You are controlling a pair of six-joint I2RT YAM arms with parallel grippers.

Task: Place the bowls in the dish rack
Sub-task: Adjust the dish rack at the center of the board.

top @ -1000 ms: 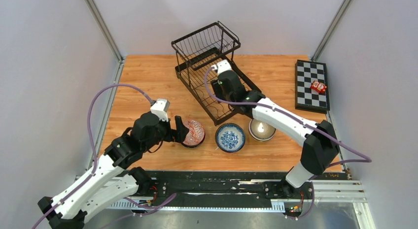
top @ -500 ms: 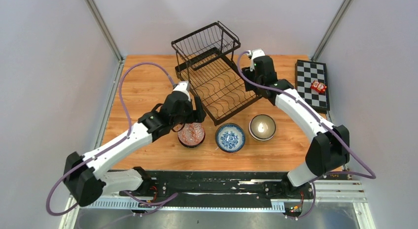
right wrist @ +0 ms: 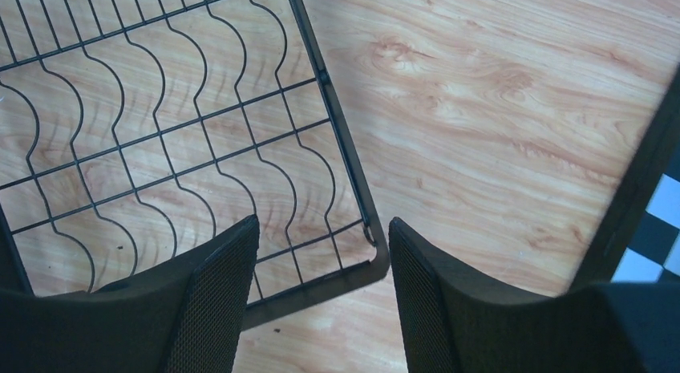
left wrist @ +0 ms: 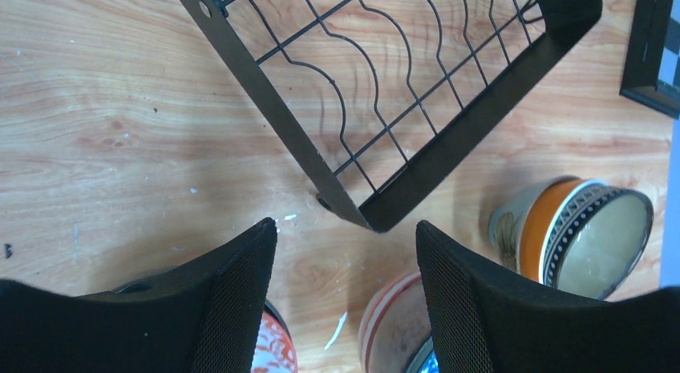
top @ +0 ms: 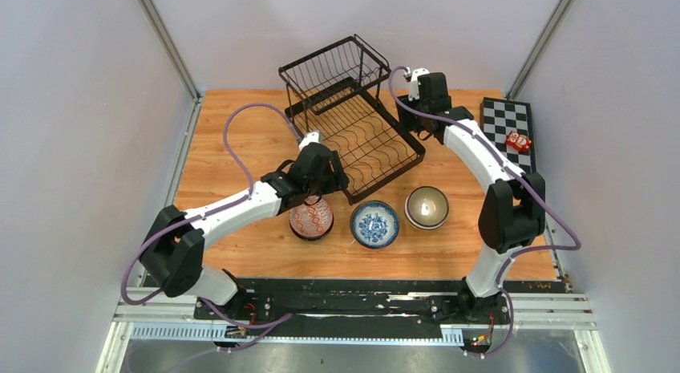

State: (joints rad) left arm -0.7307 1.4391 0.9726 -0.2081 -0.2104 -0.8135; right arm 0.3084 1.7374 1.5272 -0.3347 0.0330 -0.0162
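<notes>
The black wire dish rack (top: pixel 353 128) stands at the middle back of the table. Three stacks of bowls sit in a row in front of it: a red-patterned one (top: pixel 311 219), a blue-and-white one (top: pixel 374 224) and a cream one with an orange band (top: pixel 427 207). My left gripper (top: pixel 327 183) hovers open over the rack's near corner (left wrist: pixel 377 216), just behind the red bowls (left wrist: pixel 273 349), nothing between its fingers. My right gripper (top: pixel 414 119) is open above a corner (right wrist: pixel 370 253) on the rack's right side, also holding nothing.
A black-and-white checkered board (top: pixel 507 139) lies at the right edge of the table with a small red toy (top: pixel 518 140) on it. Grey walls enclose the table on three sides. The rack's raised basket (top: pixel 335 68) stands at its far end.
My left arm swung from beside the red-patterned bowls forward to the rack's near corner. My right arm moved from over the rack's tray out to its right side.
</notes>
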